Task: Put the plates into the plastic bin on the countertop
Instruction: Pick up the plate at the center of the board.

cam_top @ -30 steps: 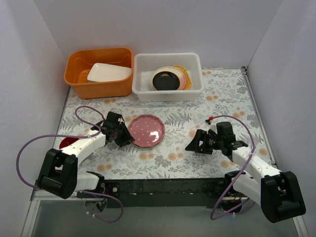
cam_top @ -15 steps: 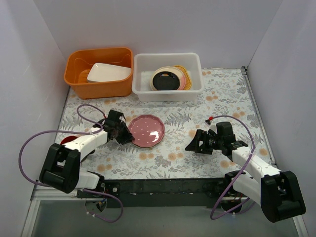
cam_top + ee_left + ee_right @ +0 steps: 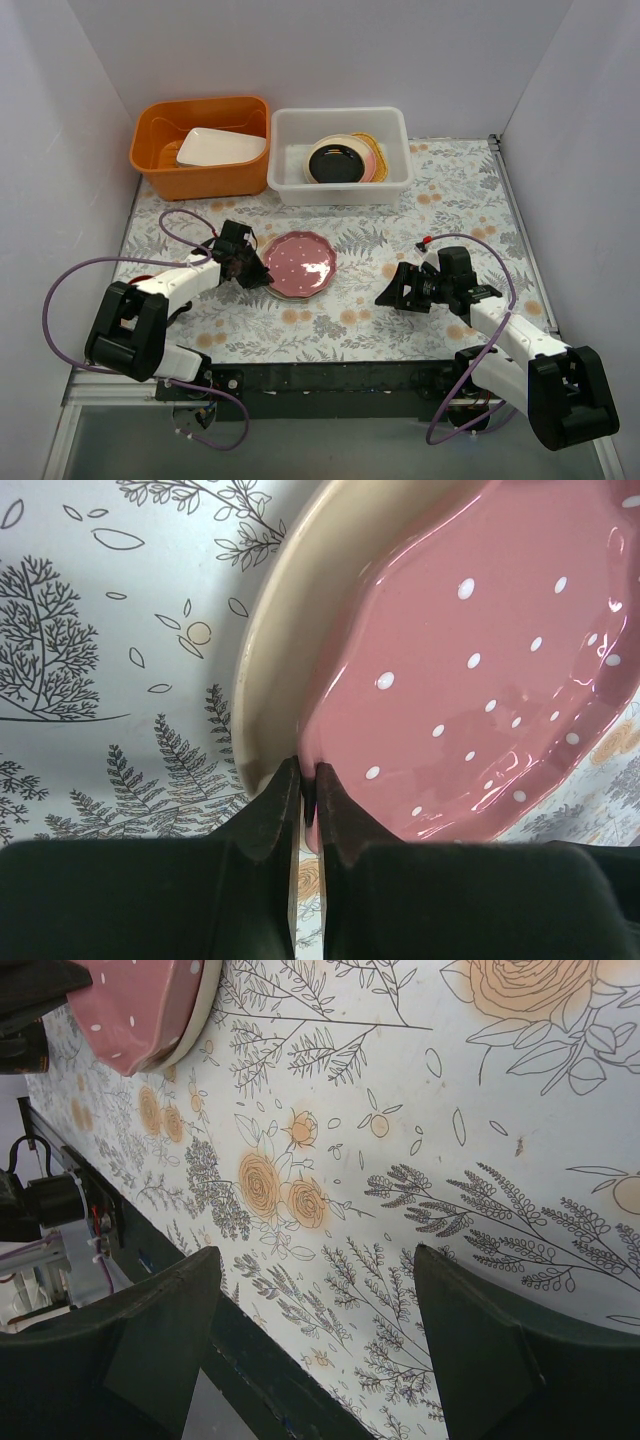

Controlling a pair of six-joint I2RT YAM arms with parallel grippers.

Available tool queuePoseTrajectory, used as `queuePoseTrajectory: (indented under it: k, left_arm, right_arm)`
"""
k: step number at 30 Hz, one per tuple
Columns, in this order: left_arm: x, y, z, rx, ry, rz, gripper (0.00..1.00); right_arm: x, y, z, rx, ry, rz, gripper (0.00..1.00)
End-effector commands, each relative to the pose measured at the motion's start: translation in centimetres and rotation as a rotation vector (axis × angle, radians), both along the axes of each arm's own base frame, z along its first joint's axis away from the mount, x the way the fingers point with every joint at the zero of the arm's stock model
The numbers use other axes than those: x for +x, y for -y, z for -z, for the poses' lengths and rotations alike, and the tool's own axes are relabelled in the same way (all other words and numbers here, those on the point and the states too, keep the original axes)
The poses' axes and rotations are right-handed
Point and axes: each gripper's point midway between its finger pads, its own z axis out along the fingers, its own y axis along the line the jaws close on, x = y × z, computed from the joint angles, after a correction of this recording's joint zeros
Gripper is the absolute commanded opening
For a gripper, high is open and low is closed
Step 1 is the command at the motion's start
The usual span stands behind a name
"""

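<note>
Jaws of the left gripper [image 3: 250, 268] are clamped tight on the near-left rim of the pink dotted plate [image 3: 300, 265], one finger on the pink face and the other under its rim, between it and a cream plate beneath. The plate spreads away from those jaws to their right, over the countertop [image 3: 450, 200]; whether its held edge is clear of the surface cannot be told. Straight beyond the jaws, well apart from them, stands the white bin [image 3: 340, 113], with a black plate [image 3: 337, 162] on top of a stack of plates [image 3: 374, 158] inside it. Beside the bin, beyond and slightly left of the jaws, is an orange tub [image 3: 160, 165] holding a white dish [image 3: 220, 147]. Only bare printed countertop lies between the held plate and the bin wall. A purple cable [image 3: 180, 225] loops just behind the left gripper. The right gripper [image 3: 400, 290] hangs low over the countertop with its jaws wide apart around nothing, the plate off to their left with open surface between.
</note>
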Motion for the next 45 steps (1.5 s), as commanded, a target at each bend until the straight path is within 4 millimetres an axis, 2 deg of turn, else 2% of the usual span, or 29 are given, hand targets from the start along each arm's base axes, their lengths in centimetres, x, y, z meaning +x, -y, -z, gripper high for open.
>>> queuePoseTrajectory:
  k: [1,7,23,38,45]
  left_arm:
    - [0.3,0.0,-0.1,0.013,0.016,0.013,0.0]
    - [0.7,0.2,-1.1,0.004,0.046,0.014,0.0]
    - [1.3,0.9,-6.1,-0.061,0.137,0.008,0.0]
    - [2.4,1.9,-12.6,-0.124,0.263,0.059,0.0]
    - [3.1,2.3,-14.4,-0.139,0.298,0.068,0.0]
  right_arm:
    - [0.1,-0.2,-0.2,0.003,0.019,-0.014,0.85]
    - [0.2,-0.2,-0.3,0.004,0.019,-0.015,0.85]
    - [0.7,-0.2,-0.8,-0.015,0.023,-0.031,0.85]
    - [1.5,-0.2,-1.7,-0.026,0.048,-0.025,0.86]
    - [2.6,0.3,-1.9,-0.078,0.061,-0.002,0.85]
